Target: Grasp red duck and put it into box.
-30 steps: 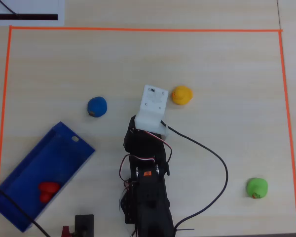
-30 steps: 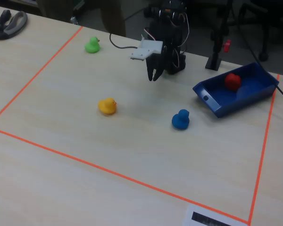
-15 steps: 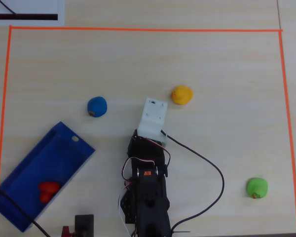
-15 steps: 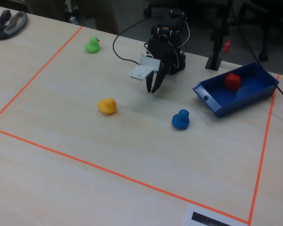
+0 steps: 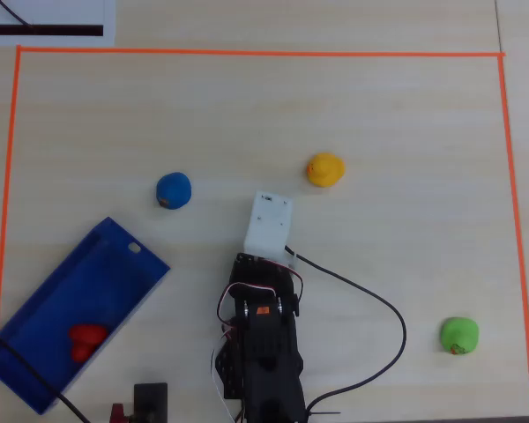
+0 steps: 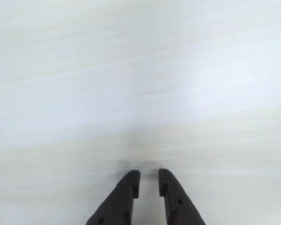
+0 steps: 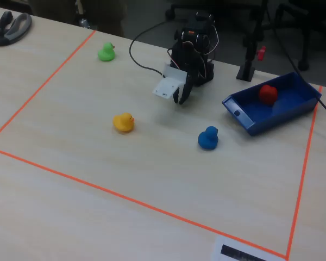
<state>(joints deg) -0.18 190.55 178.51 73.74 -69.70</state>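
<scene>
The red duck (image 5: 86,339) lies inside the blue box (image 5: 134,253) at the lower left of the overhead view; in the fixed view the duck (image 7: 268,93) sits in the box (image 7: 259,124) at the right. My gripper (image 6: 149,177) hangs over bare table near the arm's base, well apart from the box. Its jaws stand almost together with a narrow gap and nothing between them. It also shows in the fixed view (image 7: 180,99). In the overhead view the white wrist camera housing (image 5: 269,223) hides the fingers.
A blue duck (image 5: 173,190), a yellow duck (image 5: 324,169) and a green duck (image 5: 459,336) stand on the table inside an orange tape border (image 5: 247,52). The arm's black cable (image 5: 379,308) loops to the right of the base.
</scene>
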